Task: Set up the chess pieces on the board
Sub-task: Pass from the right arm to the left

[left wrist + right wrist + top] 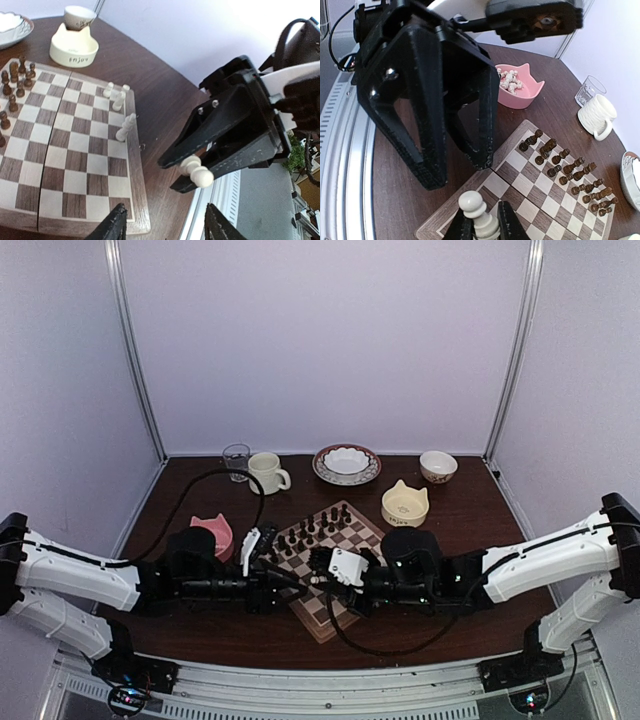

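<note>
We find the right claw [481, 227] clamped on one cream pawn [472, 206], held aloft near the board [139, 195]; the left claw [165, 224] stands apart, gripping nothing; a few cream chess pieces [119, 100] occupy squares along one board edge; more fill the pink bowl [520, 89] on the desk [165, 100].

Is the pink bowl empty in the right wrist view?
No, the pink bowl holds a small heap of cream-white chess pieces.
</note>
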{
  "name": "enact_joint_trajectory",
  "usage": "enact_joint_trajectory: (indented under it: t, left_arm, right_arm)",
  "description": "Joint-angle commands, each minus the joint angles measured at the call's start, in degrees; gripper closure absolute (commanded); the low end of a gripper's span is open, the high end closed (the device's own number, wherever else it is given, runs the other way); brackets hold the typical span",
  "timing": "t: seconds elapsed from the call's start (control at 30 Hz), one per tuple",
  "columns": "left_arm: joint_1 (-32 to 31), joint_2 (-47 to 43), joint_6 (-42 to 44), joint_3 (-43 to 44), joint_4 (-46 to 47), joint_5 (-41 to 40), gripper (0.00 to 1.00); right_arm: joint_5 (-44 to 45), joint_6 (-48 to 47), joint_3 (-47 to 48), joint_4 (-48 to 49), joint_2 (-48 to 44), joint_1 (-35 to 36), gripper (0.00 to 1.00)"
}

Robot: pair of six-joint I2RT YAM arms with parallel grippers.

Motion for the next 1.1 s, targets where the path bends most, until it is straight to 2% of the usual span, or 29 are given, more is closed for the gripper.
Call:
enact_joint_trajectory:
  t: [0.0,0.17,0.43,0.57,0.83,1.07]
  left_arm:
    - [-1.09,2.09,2.46,-3.19,22.37,-0.79,0.46]
    - [-1.57,2.99,4.63,-2.91,24.30,-1.81,0.48]
    - [-1.60,3.29,5.44,-1.17,21.62,-3.16,0.65]
    - [-1.60,3.63,5.22,-0.98,21.45,-4.82,0.66]
    - [-1.52,5.18,5.03,0.68,21.08,-2.76,0.65]
    - [-1.55,6.45,5.03,1.63,20.59,-2.78,0.77]
  right_arm:
    - [-4.27,6.67,-0.85,3.47,-1.63,-1.34,1.00]
    - [-5.24,9.48,-1.09,4.43,-2.17,-1.98,1.00]
    - [-5.17,10.61,-0.91,4.13,-2.41,-2.26,1.00]
    - [-6.07,10.93,-0.86,4.40,-2.38,-2.27,1.00]
    - [-5.98,11.58,-0.29,4.09,-1.57,-2.25,1.00]
    - [-5.83,12.18,-0.36,4.34,-1.61,-2.36,0.99]
